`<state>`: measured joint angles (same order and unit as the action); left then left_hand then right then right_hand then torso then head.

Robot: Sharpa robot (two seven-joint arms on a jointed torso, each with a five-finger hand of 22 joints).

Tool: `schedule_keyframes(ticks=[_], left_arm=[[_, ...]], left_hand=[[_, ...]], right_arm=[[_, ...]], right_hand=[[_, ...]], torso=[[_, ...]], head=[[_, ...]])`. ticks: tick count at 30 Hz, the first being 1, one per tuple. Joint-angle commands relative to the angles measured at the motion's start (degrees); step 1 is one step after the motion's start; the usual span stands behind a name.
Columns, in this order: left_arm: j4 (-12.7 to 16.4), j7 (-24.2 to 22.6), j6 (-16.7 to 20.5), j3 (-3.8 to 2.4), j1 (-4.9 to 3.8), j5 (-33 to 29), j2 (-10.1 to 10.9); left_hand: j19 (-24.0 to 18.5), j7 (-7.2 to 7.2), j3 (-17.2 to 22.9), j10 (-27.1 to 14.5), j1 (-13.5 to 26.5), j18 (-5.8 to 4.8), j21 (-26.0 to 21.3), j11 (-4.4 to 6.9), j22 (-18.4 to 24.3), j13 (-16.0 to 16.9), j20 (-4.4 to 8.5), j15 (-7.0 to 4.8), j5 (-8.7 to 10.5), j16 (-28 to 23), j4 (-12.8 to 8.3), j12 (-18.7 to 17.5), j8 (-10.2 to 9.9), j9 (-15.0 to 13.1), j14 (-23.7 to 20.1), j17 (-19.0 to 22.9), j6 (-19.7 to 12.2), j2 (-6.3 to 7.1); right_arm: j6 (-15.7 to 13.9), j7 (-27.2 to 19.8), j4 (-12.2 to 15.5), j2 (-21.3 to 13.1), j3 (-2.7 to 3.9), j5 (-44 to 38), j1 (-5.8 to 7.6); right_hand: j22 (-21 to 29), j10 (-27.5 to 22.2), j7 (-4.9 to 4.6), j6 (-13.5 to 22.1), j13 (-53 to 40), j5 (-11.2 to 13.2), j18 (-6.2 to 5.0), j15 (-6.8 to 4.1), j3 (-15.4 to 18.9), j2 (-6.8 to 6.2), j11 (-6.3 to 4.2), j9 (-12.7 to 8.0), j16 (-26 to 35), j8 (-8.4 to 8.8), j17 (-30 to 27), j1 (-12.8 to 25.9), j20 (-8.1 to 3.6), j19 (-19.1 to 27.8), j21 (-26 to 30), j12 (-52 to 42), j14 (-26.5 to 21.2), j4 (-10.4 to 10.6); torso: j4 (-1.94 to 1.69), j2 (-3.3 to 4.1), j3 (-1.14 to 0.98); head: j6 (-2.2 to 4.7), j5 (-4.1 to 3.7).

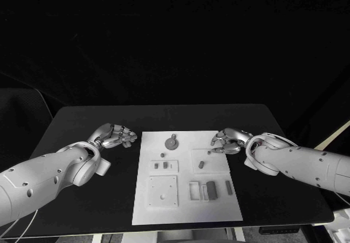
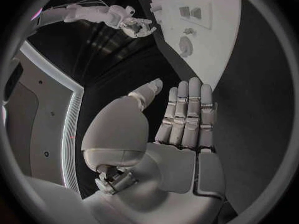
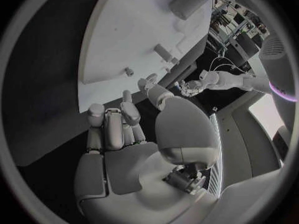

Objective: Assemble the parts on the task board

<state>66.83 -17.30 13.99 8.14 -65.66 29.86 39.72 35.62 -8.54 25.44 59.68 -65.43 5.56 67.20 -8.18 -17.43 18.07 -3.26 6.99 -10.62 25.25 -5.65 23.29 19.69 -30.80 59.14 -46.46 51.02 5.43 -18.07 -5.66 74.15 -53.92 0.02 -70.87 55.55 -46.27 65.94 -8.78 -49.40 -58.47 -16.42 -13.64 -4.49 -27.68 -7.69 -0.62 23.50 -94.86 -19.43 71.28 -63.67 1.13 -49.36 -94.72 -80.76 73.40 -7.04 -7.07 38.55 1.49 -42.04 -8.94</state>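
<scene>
The white task board (image 1: 186, 202) lies in the middle of the black table, with several small grey parts on it. A round part (image 1: 172, 143) sits near its far edge, a small peg (image 1: 162, 154) just below it, and a short piece (image 1: 201, 164) lies right of centre. Two dark bars (image 1: 211, 189) lie near the front right beside a white frame (image 1: 194, 190). My left hand (image 1: 115, 135) hovers over the table left of the board's far corner, fingers partly bent, holding nothing (image 2: 181, 124). My right hand (image 1: 227, 142) hangs over the board's far right edge, fingers partly bent, holding nothing (image 3: 124, 134).
A square white plate (image 1: 163, 191) and a small block with two pieces (image 1: 165, 165) sit on the board's left half. Bare black table (image 1: 87, 116) runs on both sides of the board and behind it. The table's front edge is close to the board's near edge.
</scene>
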Motion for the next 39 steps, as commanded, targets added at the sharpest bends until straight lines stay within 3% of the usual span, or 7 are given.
schedule_keyframes(ticks=[1,8,17,23,39], left_arm=[[0.0,-0.5,-0.6,0.22,0.24,-1.1,-0.3],[0.2,-0.1,-0.6,1.32,0.93,-1.5,-0.8],[0.2,-0.1,-0.6,1.45,1.4,-2.0,-1.0],[0.2,-0.1,-0.7,1.47,1.47,-2.2,-1.1],[0.4,0.2,-0.8,1.48,1.46,-2.5,-0.9]], left_hand=[[-0.4,0.08,-0.4,-0.3,0.5,-0.68,-0.4,0.04,0.1,0.0,-0.13,0.09,-0.21,-0.2,0.0,-0.3,-0.3,-0.1,-0.4,0.1,-0.3,-0.14],[-0.5,0.05,-0.4,-0.3,0.5,-0.68,-0.4,0.03,0.1,0.0,-0.13,0.1,-0.22,-0.3,0.0,-0.3,-0.3,-0.1,-0.4,0.1,-0.3,-0.19],[-0.5,-0.05,-0.4,-0.4,0.6,-0.7,-0.5,-0.07,0.0,0.0,-0.15,0.11,-0.23,-0.4,0.1,-0.4,-0.3,-0.1,-0.4,0.2,-0.3,-0.26],[-0.5,-0.09,-0.4,-0.4,0.6,-0.71,-0.5,-0.11,0.0,0.0,-0.15,0.12,-0.23,-0.5,0.1,-0.4,-0.3,-0.1,-0.4,0.2,-0.3,-0.29],[-0.6,-0.15,-0.4,-0.5,0.6,-0.73,-0.6,-0.16,0.0,0.0,-0.16,0.13,-0.22,-0.6,0.1,-0.4,-0.3,-0.1,-0.4,0.2,-0.3,-0.31]], right_arm=[[1.4,0.0,-0.5,0.2,0.01,-2.0,-0.4],[2.0,0.5,-1.5,1.1,-0.07,-2.0,-1.92],[1.7,1.2,-2.8,2.8,-0.07,-2.0,-3.04],[0.4,1.8,-3.5,3.8,-0.07,-2.6,-3.38],[0.1,2.3,-7.1,6.1,-0.07,-3.0,-3.93]], right_hand=[[0.1,0.1,-0.54,-0.7,0.1,-0.1,-0.82,-0.23,0.0,0.04,-0.39,0.1,-0.6,-0.2,0.0,-0.5,-0.14,-0.3,-1.9,-0.2,0.1,-0.5],[0.1,0.1,-0.55,-0.6,0.1,-0.1,-0.81,-0.23,0.0,-0.07,-0.39,0.1,-0.5,-0.19,-0.2,-0.5,-0.13,-0.3,-1.9,-0.2,-0.1,-0.5],[0.1,0.1,-0.56,-0.6,0.1,-0.1,-0.81,-0.23,0.1,-0.16,-0.39,0.1,-0.5,-0.17,-0.2,-0.5,-0.13,-0.2,-1.9,-0.2,0.0,-0.4],[0.1,0.1,-0.57,-0.6,0.1,-0.1,-0.8,-0.23,0.1,-0.18,-0.39,0.1,-0.5,-0.16,-0.2,-0.5,-0.13,-0.2,-1.9,-0.2,-0.1,-0.4],[0.1,0.1,-0.62,-0.3,0.1,-0.1,-0.78,-0.23,0.2,-0.26,-0.38,0.0,-0.3,-0.01,-0.8,-0.4,-0.11,-0.2,-1.9,-0.1,-0.6,-0.3]], torso=[[0.4,-1.9,-0.24],[0.64,-3.21,-0.36],[0.78,-3.73,-0.24],[0.78,-3.56,-0.16],[0.74,-3.22,-0.26]], head=[[-0.53,0.27],[-1.54,0.65],[-2.86,0.84],[-3.19,0.93],[-3.55,1.39]])
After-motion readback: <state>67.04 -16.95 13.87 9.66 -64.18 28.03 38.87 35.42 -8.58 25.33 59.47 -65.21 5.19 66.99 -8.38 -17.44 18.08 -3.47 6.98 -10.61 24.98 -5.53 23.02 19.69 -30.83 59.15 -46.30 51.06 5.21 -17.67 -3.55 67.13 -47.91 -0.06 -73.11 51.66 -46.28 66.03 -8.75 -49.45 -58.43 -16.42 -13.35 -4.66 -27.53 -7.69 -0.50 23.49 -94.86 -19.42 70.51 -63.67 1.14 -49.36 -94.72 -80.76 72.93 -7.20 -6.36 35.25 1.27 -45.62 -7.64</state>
